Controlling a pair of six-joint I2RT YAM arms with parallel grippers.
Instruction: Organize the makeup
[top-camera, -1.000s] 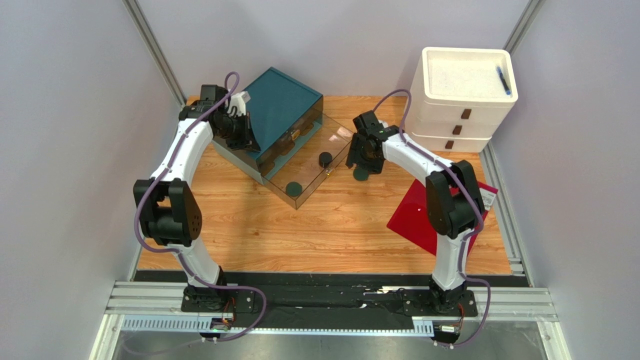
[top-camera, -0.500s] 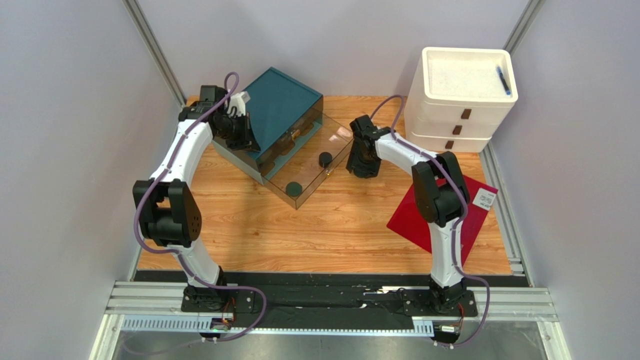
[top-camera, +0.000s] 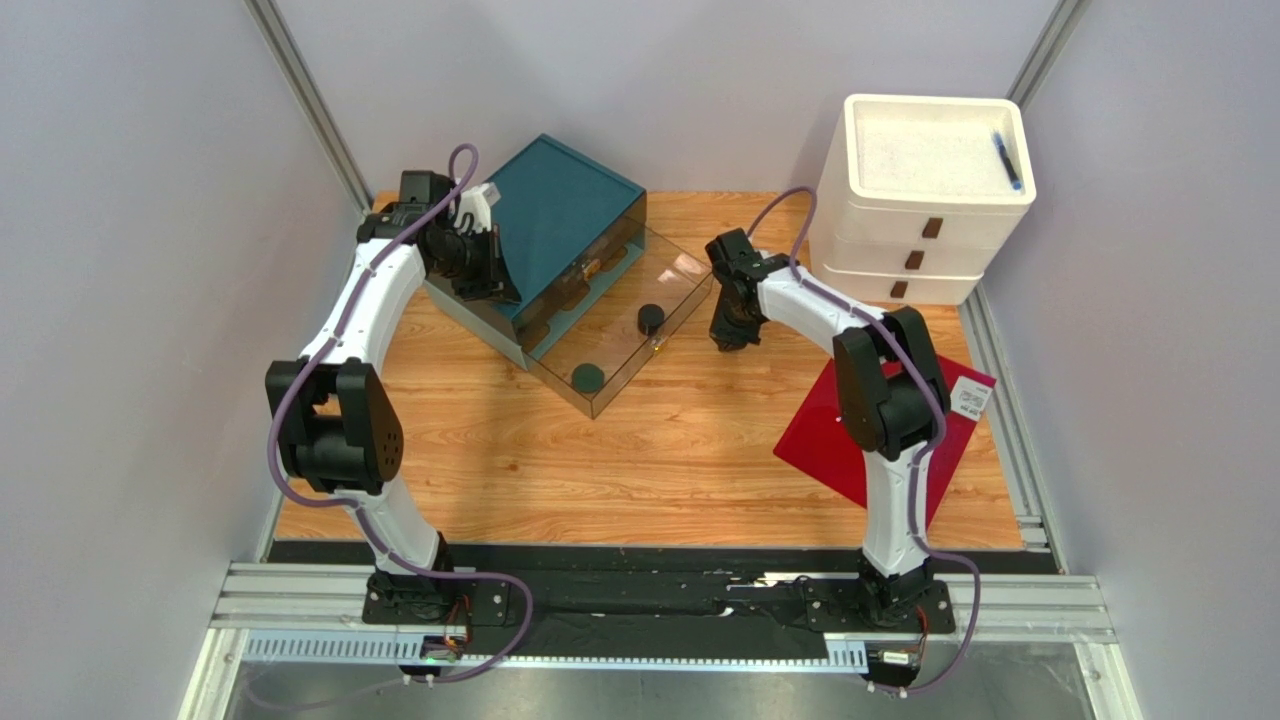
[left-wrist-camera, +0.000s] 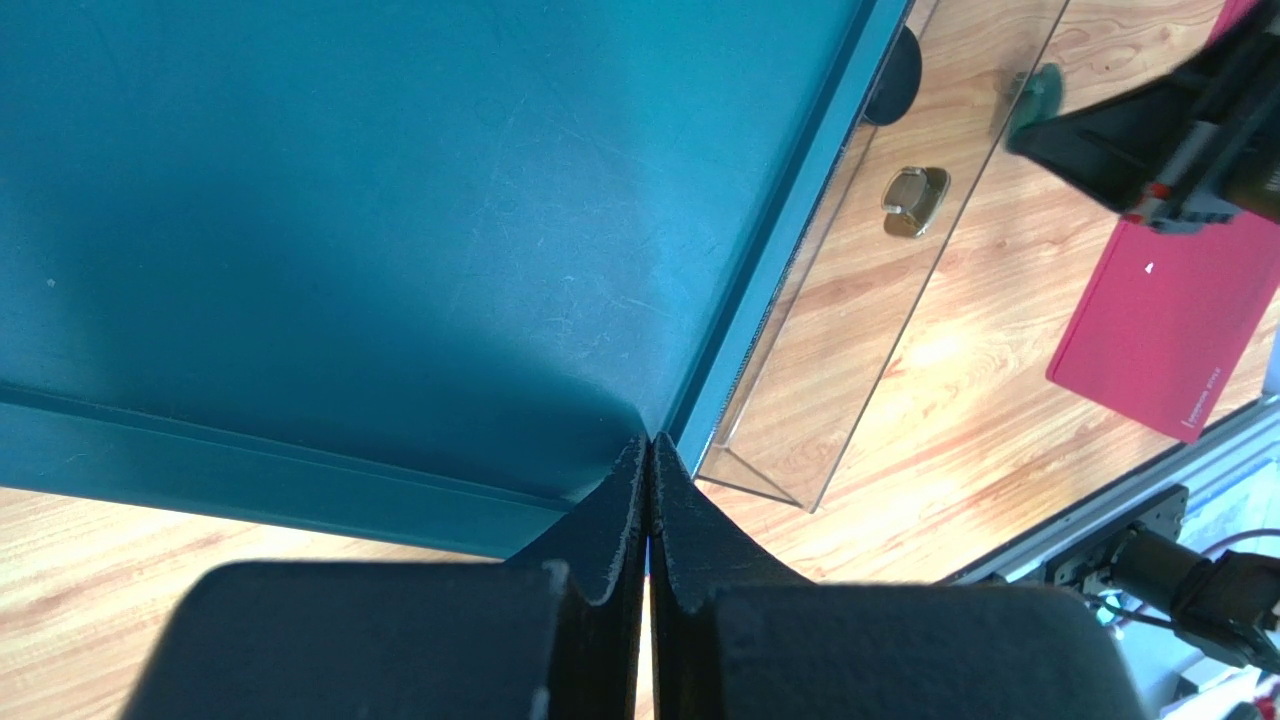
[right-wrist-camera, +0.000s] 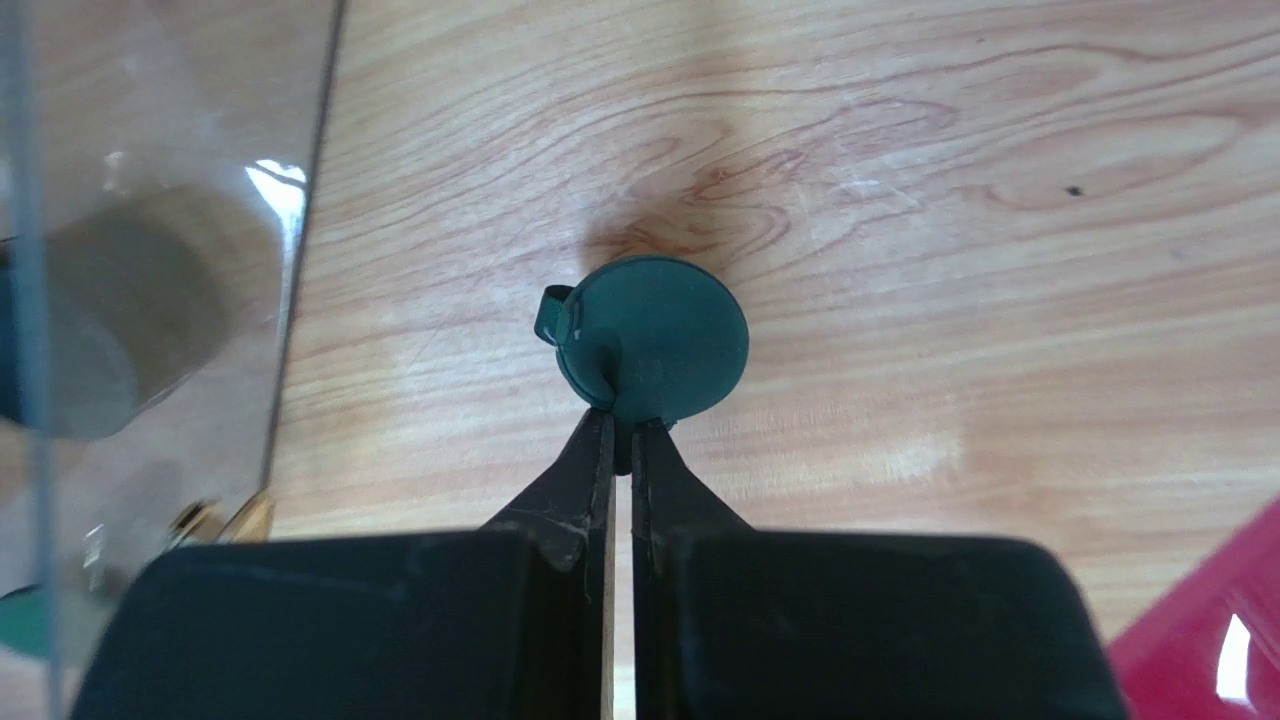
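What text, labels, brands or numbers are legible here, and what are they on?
Red sheet: small white print near one edge, too small to read.
White label on that sheet: blurred, unreadable.
Green compact, teal box, white drawers: no text visible.

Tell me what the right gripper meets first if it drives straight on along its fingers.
The dark green compact: the right gripper has its tips at the compact's near rim, apparently pinching it. Behind it, only the wooden table.
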